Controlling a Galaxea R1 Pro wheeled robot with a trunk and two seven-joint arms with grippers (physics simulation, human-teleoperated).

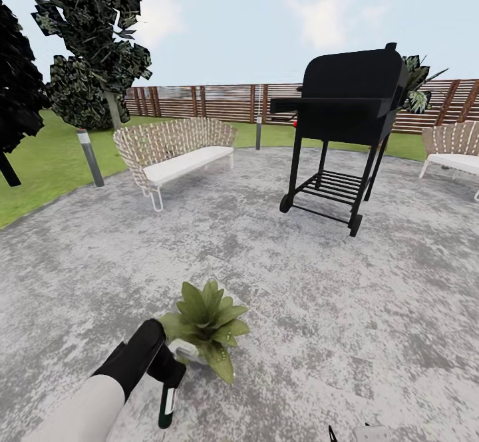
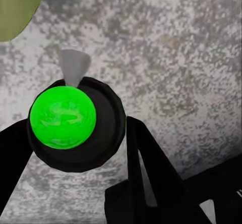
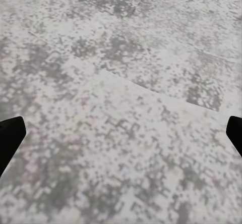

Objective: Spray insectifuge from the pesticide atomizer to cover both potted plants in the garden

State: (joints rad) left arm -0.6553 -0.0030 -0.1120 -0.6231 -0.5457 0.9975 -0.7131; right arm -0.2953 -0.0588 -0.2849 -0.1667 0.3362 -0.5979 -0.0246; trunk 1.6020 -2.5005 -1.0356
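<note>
Your left arm [image 1: 80, 409], lower left of the head frame, has a smooth pale grey forearm ending in a matte black wrist; your right gripper's fingertips [image 3: 10, 138] are plain black

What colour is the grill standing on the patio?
Black all over, frame and lid alike; the grill shows best in the head view.
</note>
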